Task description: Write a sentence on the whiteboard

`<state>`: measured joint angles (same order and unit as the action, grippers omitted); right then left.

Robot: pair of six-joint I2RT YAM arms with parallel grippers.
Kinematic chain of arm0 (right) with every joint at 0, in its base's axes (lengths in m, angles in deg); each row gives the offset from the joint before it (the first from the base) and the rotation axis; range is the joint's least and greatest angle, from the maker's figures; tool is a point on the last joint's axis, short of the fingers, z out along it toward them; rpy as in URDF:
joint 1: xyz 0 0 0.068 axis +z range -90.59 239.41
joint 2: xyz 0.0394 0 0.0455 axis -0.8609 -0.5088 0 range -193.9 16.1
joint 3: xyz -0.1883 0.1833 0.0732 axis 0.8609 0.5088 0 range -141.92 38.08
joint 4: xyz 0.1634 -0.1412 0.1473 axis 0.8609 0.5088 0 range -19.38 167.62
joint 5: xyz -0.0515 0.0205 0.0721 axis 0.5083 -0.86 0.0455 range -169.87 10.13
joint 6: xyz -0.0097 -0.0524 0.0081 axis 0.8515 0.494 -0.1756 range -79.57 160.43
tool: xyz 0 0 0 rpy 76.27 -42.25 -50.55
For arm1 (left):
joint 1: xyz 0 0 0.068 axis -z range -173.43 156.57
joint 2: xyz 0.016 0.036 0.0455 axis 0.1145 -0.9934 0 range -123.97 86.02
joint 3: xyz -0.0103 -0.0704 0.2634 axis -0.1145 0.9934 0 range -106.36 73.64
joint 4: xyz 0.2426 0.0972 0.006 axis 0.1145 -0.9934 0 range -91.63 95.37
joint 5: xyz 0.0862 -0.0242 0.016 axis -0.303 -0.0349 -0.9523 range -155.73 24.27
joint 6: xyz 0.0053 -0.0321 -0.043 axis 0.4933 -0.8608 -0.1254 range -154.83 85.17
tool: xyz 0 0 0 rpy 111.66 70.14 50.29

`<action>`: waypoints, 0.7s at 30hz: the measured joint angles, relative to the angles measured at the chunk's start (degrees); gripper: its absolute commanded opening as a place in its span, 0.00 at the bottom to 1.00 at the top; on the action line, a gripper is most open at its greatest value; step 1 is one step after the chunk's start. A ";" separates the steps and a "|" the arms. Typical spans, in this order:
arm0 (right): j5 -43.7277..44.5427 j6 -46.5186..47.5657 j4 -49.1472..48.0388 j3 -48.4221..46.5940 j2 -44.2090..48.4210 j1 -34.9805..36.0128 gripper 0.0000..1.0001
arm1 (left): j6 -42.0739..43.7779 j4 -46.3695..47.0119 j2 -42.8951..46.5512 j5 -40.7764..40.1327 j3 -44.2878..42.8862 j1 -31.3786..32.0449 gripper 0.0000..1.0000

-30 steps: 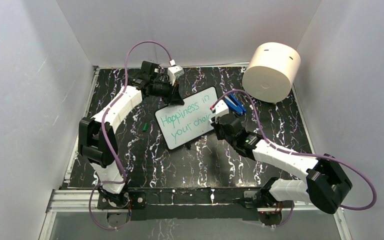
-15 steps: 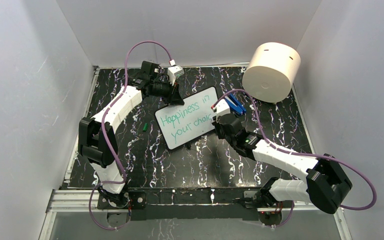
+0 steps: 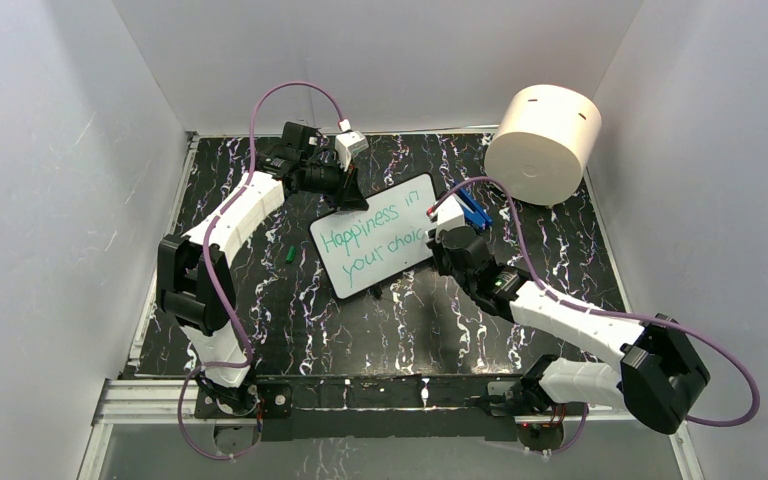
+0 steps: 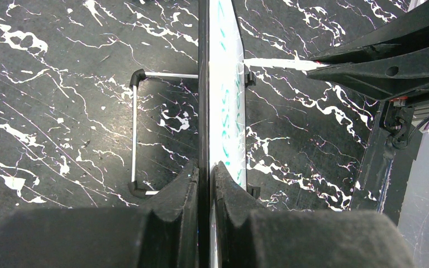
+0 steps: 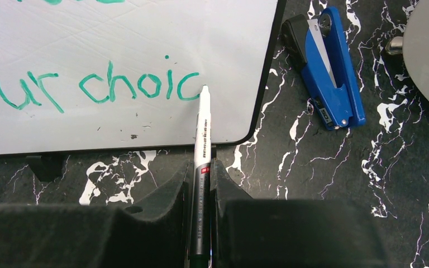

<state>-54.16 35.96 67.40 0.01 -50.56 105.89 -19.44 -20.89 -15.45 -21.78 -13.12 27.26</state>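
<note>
The whiteboard stands tilted on the black marbled table, black-framed, with the teal sentence "Happiness in / your choic" in two slanted lines. My left gripper is shut on the board's far top edge; in the left wrist view the board runs edge-on between the jaws. My right gripper is shut on a white marker, its tip at the board just right of the last "c" of the lettering. In the top view the right gripper sits at the board's right end.
A blue clip-like tool lies just right of the board, also seen in the right wrist view. A big cream cylinder lies at the back right. A small green marker cap lies left of the board. A wire stand props the board.
The right gripper with the marker has risen slightly at the end of the second line, and its cable has lifted a little. The left arm and the board have not moved.
</note>
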 measured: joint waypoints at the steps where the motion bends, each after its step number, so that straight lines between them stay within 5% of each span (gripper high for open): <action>1: -0.02 0.00 -0.04 0.00 -0.11 0.00 0.00 | 0.00 0.00 0.00 0.02 0.00 0.00 0.00; 21: -0.33 -0.02 -1.86 0.00 -2.10 -0.52 0.00 | 0.00 0.00 0.00 0.02 0.00 0.00 0.00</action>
<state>-54.49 35.94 65.54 0.01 -52.65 105.37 -19.44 -20.89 -15.45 -21.76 -13.12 27.26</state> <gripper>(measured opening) 0.206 0.084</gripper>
